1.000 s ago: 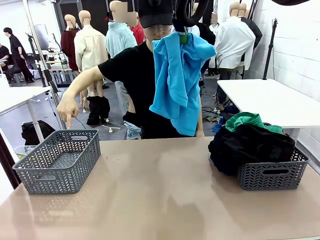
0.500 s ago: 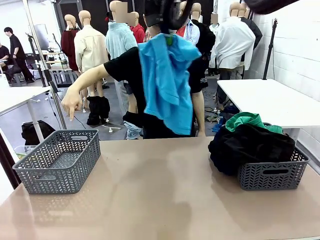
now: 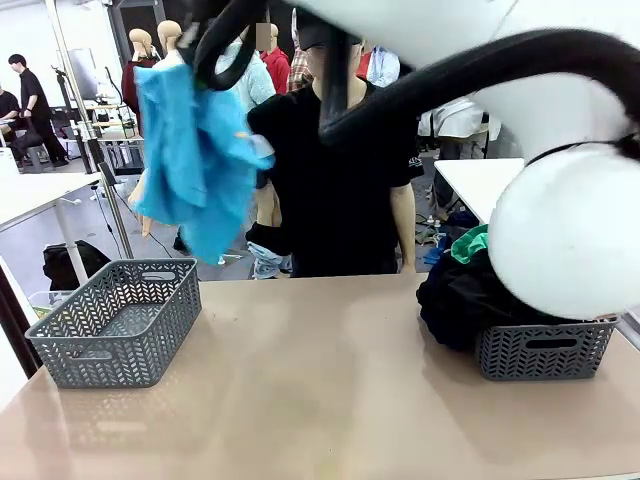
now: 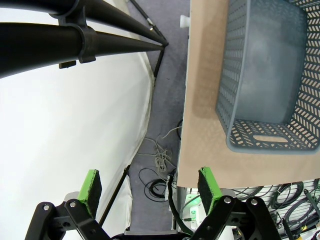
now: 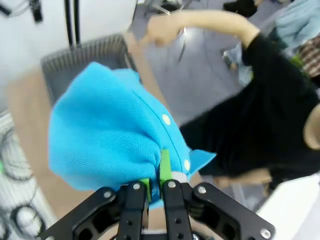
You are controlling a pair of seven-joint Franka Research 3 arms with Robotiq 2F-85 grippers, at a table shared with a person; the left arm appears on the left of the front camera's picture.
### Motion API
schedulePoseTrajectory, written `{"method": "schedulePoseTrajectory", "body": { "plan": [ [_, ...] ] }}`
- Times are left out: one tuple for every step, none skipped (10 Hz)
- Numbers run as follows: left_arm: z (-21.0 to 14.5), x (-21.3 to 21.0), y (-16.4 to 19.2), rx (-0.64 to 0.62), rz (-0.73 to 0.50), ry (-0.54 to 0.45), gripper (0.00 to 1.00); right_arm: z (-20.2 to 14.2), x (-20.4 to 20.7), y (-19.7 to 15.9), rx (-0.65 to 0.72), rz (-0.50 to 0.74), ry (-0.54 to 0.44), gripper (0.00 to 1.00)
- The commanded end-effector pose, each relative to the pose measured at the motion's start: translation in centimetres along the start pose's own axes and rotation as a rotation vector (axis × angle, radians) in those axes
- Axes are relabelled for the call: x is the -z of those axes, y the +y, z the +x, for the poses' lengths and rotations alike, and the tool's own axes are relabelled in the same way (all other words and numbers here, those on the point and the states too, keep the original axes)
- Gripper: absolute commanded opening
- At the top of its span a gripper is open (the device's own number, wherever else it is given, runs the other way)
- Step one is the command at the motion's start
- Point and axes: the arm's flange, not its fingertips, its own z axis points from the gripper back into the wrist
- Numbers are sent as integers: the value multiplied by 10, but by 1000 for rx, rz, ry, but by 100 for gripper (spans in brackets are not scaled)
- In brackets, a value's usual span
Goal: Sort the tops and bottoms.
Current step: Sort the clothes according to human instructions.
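A bright sky-blue short-sleeved shirt, the top, hangs in the air above the grey basket at the table's left. My right arm reaches across the picture from the right and carries it. In the right wrist view my right gripper is shut on a fold of the shirt near its snaps. The bottoms lie heaped in the right grey basket: a black garment spilling over its side and a green one on top. My left gripper stands open off the table's edge, beside the left basket.
A person in a black T-shirt stands at the far side, one arm stretched toward the left basket; the hand is above it in the right wrist view. A tripod's black legs stand beside the table. The tan tabletop lies between the baskets.
My right arm has swung the blue shirt from the middle of the table leftward, to above the left basket. The arm now covers much of the right basket.
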Motion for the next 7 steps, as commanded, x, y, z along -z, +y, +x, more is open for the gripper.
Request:
{"method": "schedulePoseTrajectory", "body": {
  "plan": [
    [0, -2, 0, -14, -12, -3, 100, 197, 38, -63, 60, 26, -70, 0],
    [0, -2, 0, -14, -12, -3, 100, 223, 54, -58, 123, -90, -109, 0],
    [0, -2, 0, -14, -12, -3, 100, 241, 65, -52, 150, -23, -87, 0],
    [0, -2, 0, -14, -12, -3, 100, 247, 79, -43, 105, -26, 23, 0],
    [0, -2, 0, -14, -12, -3, 100, 19, 47, 27, 94, -25, -109, 0],
    [0, -2, 0, -14, -12, -3, 100, 19, 47, 27, 94, -25, -109, 0],
    [0, -2, 0, -14, -12, -3, 100, 19, 47, 27, 94, -25, -109, 0]
  ]
}}
